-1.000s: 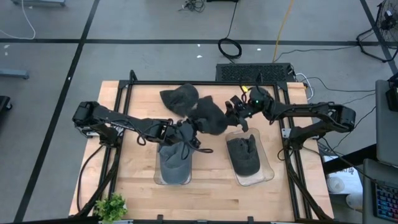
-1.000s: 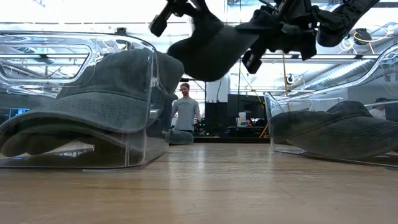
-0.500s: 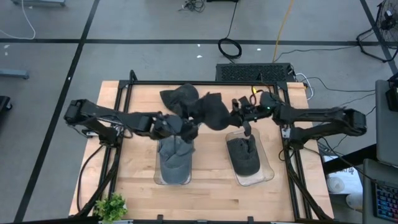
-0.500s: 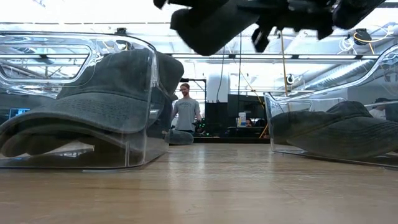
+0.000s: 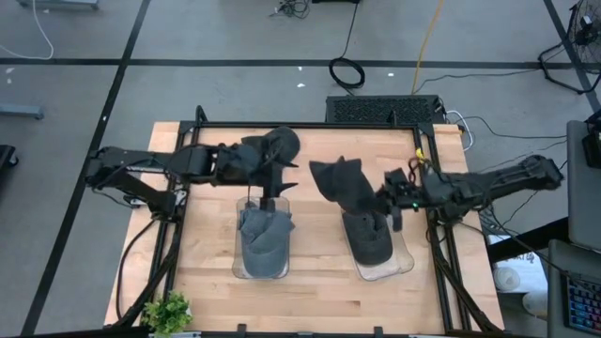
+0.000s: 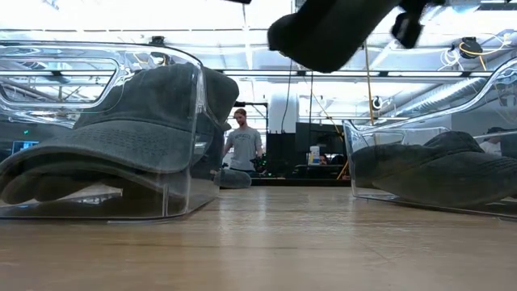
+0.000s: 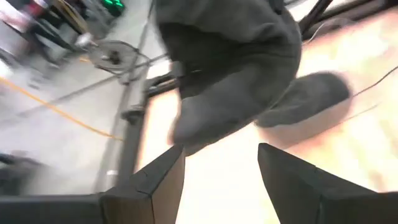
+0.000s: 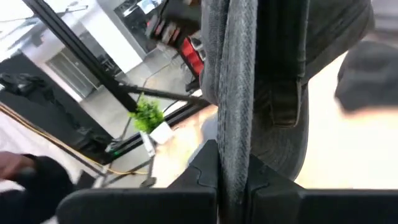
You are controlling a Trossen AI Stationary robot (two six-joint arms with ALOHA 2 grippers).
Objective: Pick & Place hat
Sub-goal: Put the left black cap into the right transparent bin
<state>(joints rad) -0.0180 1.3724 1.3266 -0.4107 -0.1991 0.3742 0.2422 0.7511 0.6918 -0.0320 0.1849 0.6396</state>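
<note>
Hard to make out: left wrist view smeared; low view crops both arms off the top, showing only the underside of the carried hat (image 6: 331, 32). Back pile half covered by the left gripper (image 5: 272, 167), so cannot tell whether one hat or more there.

Counts:
- 2 arms, 2 grippers.
- 2 clear trays on the tabletop (image 5: 319, 282): left tray (image 5: 237, 268) and right tray (image 5: 406, 255), well apart.
- Hats, at least 5: at least two in the left tray (image 5: 263, 242), one in the right tray (image 5: 369, 237), one carried (image 5: 343, 183), plus dark hat pile (image 5: 268, 145) at the back of the tabletop.
- 1 small green plant (image 5: 169, 312) at the near left corner.
- 1 person (image 6: 241, 149) in the room behind, low view only.

Jaws:
- Right gripper (image 5: 390, 199): jaws pinched narrow on the carried hat's fabric, seen edge-on between the fingers (image 8: 205, 165) in the right wrist view. Hat held in the air, above the back end of the right tray, clear of the hat lying in it.
- Left gripper: jaws spread wide in the left wrist view, fingers (image 7: 155, 186) apart with nothing between. Sits at the hat pile, above the back end of the left tray; contact with the pile not clear.
</note>
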